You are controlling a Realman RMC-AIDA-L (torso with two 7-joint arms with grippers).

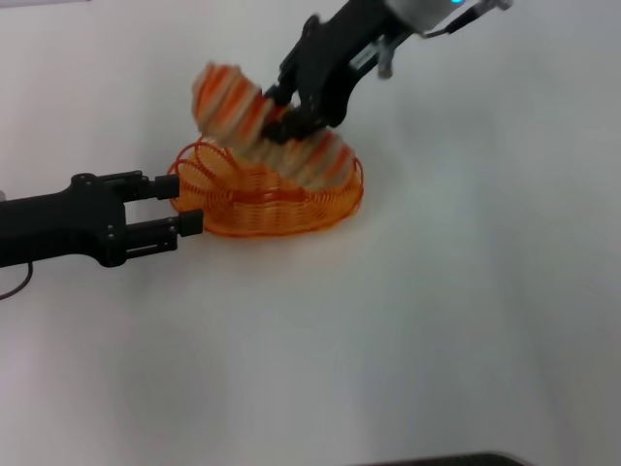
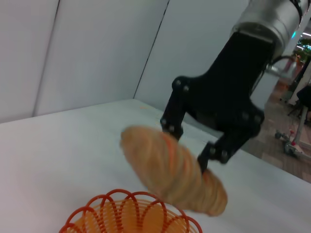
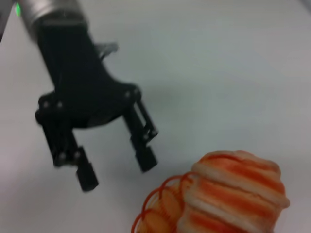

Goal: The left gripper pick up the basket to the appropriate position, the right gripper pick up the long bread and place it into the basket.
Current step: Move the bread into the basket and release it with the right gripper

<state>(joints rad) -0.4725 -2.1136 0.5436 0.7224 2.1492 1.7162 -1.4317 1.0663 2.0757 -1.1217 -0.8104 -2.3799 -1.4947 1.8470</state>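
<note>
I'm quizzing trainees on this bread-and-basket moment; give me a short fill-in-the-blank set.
1. The long bread is gripped by the ____ gripper.
2. The bread's lower end hangs over the orange ____.
3. The left gripper, at the basket end, has its fingers ____.
4. The basket rests on a ____ table.

Missing words: right; basket; open; white

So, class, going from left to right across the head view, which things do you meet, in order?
Left gripper → basket with the long bread tilted above it → right gripper, shut on the bread.
</note>
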